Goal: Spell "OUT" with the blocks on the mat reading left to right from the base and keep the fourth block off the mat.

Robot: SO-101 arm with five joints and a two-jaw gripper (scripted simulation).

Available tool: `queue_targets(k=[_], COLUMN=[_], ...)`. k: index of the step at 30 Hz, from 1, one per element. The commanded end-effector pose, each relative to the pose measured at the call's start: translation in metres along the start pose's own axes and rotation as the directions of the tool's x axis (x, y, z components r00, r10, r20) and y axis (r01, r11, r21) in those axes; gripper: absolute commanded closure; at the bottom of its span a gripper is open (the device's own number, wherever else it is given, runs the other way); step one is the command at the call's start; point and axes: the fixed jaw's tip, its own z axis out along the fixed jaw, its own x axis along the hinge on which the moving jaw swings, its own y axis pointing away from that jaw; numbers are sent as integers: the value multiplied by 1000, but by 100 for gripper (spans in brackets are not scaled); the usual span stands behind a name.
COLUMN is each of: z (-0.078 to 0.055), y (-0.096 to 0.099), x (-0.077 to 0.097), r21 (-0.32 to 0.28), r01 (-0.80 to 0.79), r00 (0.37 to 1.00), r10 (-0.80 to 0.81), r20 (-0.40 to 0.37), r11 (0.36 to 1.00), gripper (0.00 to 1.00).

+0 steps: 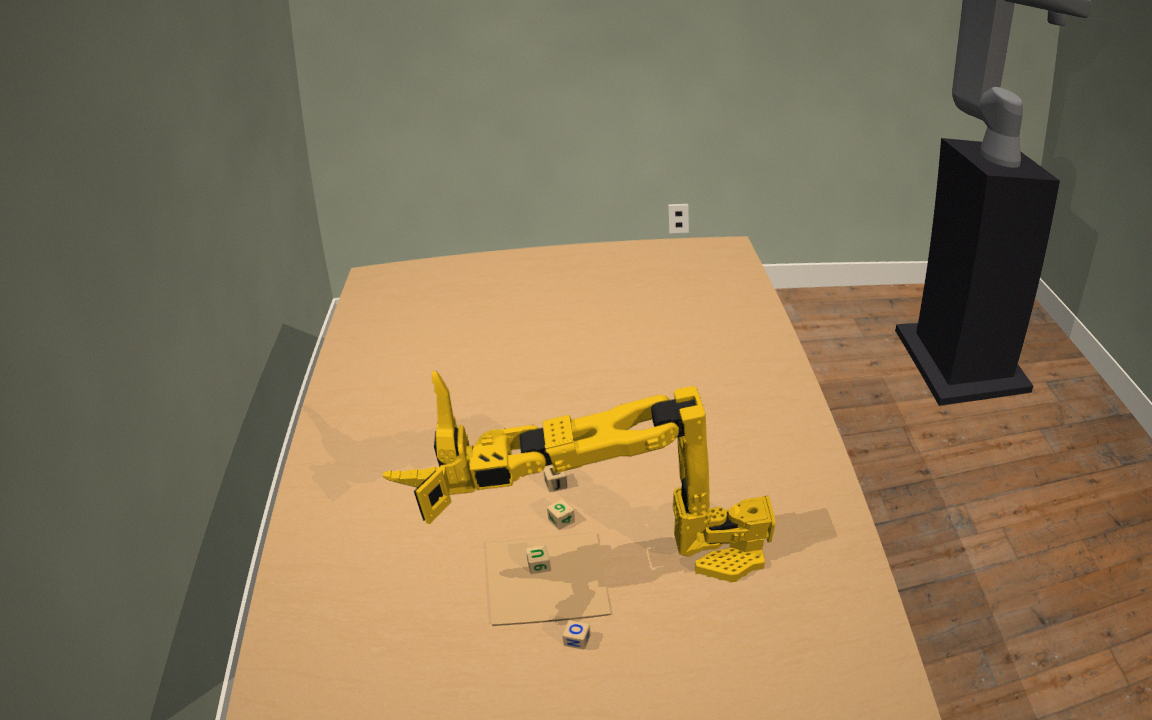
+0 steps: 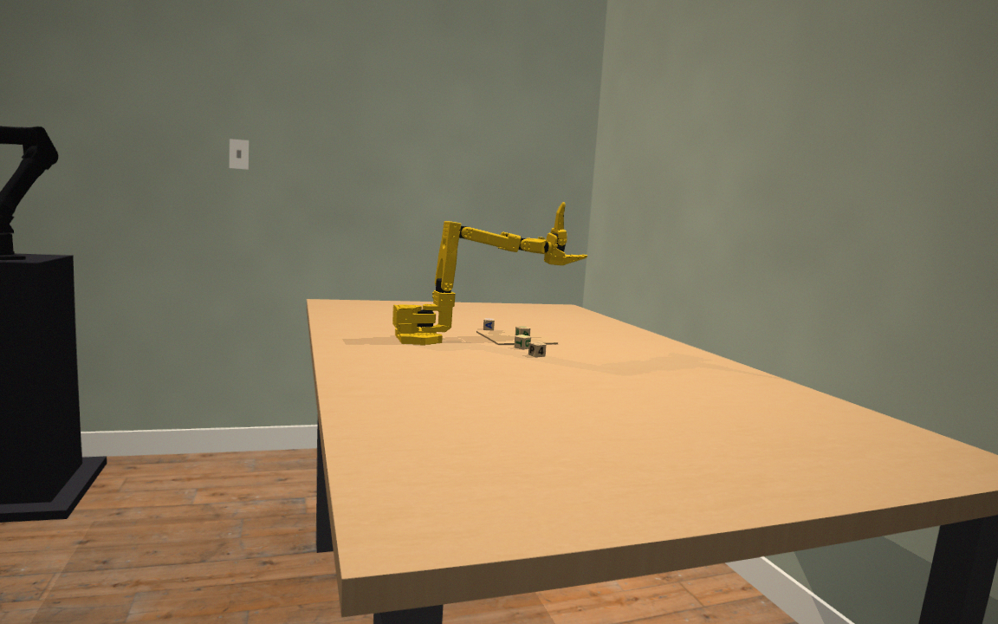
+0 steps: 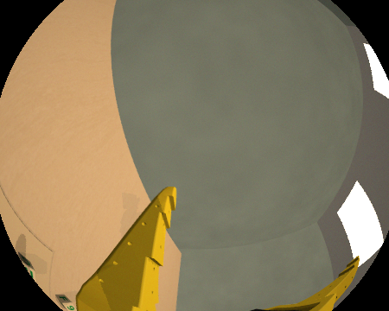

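My gripper (image 1: 411, 425) (image 2: 573, 230) (image 3: 264, 224) is wide open and empty, high above the table beyond the mat. The thin mat (image 1: 508, 607) lies flat. The U block (image 1: 537, 559) (image 2: 522, 332), green U on top, sits on it near its upper edge in the top view. The O block (image 1: 576, 634) (image 2: 489, 324), blue O up, stands off the mat, below its lower edge in the top view. A block with a dark letter (image 1: 555, 480) (image 2: 536, 350) stands off the mat; my arm partly hides its top, which I cannot read surely.
A fourth block (image 1: 560, 513) (image 2: 521, 341) (image 3: 66, 301), green 9-like mark on top, stands off the mat between the U block and the dark-lettered block. My arm's base (image 1: 730, 564) (image 2: 418, 338) stands right of the mat in the top view.
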Motion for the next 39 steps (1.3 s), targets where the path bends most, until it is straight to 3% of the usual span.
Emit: queue_targets(k=[1, 10, 11, 12, 22, 31, 39], z=[-6, -6, -1, -1, -11, -13, -25], y=[-31, -31, -1, -1, -31, -36, -61], x=[-4, -4, 0, 0, -4, -5, -9], r21=[102, 102, 1, 3, 94, 112, 192], r01=[-2, -2, -1, -1, -2, -2, -4], r00=[1000, 1000, 1000, 1000, 1000, 1000, 1000], r10=[1, 1, 1, 1, 1, 0, -1], r20=[15, 15, 0, 0, 14, 16, 28], r11=[995, 995, 1000, 1000, 996, 994, 981], gripper=[0, 0, 0, 0, 0, 0, 0])
